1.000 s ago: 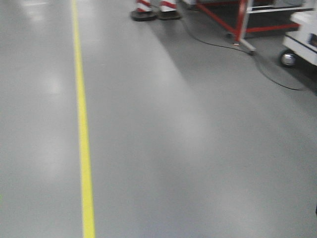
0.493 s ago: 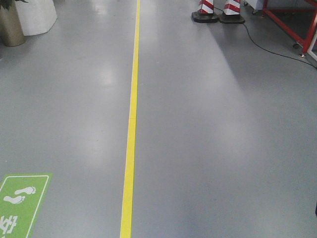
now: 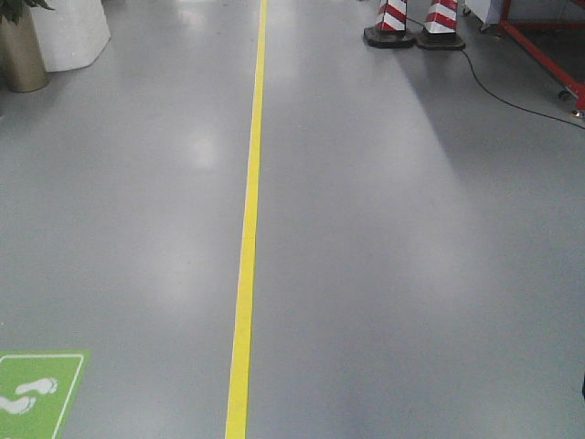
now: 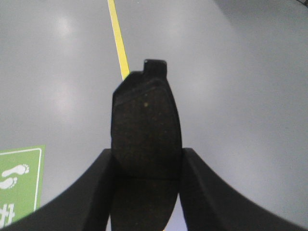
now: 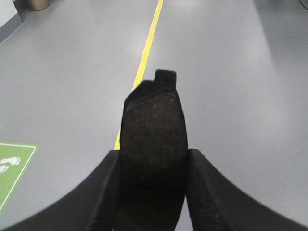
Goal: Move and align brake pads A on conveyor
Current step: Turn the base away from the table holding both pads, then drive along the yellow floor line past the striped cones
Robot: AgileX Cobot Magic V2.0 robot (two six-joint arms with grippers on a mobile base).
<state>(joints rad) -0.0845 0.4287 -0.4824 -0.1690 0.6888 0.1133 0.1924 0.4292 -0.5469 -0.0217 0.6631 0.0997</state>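
Observation:
My left gripper (image 4: 147, 161) is shut on a brake pad A (image 4: 146, 130), a dark grey curved oblong with a groove across its middle and a tab at its far end, held lengthwise above the floor. In the right wrist view my right gripper (image 5: 153, 161) is shut the same way on a second brake pad A (image 5: 154, 130). Both pads hang over grey floor near a yellow line. The conveyor is out of view in every view. Neither gripper shows in the front view.
Grey shop floor with a yellow line (image 3: 249, 219) running away from me. Two red-and-white cone bases (image 3: 416, 23) and a red frame (image 3: 544, 50) with a black cable stand far right. A planter (image 3: 23, 50) is far left; a green footprint sign (image 3: 37, 393) lies near left.
The front view has swung left and steadied: the yellow line shifted from left of centre toward the middle, the planter and green sign came into view, and the red frame slid to the right edge.

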